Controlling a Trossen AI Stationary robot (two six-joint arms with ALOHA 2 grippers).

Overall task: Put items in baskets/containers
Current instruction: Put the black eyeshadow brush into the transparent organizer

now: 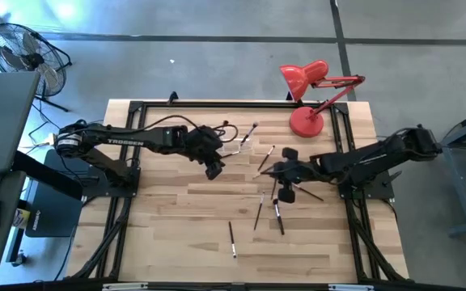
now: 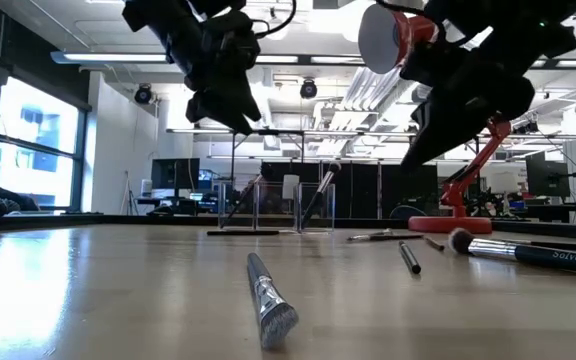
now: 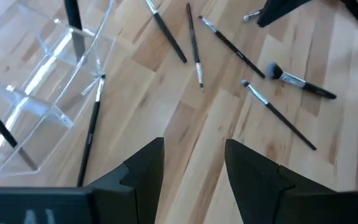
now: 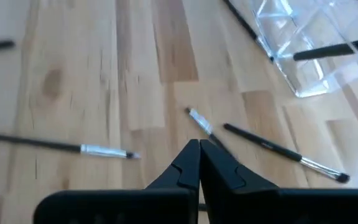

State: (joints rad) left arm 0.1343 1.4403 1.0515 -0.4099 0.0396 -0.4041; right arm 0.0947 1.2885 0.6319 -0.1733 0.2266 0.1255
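My left tool [image 1: 213, 170] hanging open above the tabletop [image 1: 176, 234], clear holder [image 1: 247, 145] at its two o'clock, my right tool [image 4: 199, 163] pinched shut over scattered brushes [image 1: 258, 212] (nothing gripped), red lamp [image 1: 307, 89] standing at twelve o'clock.

Brushes [image 1: 259, 212] scattered on table [image 1: 168, 234], clear holder [image 1: 245, 145] behind them.
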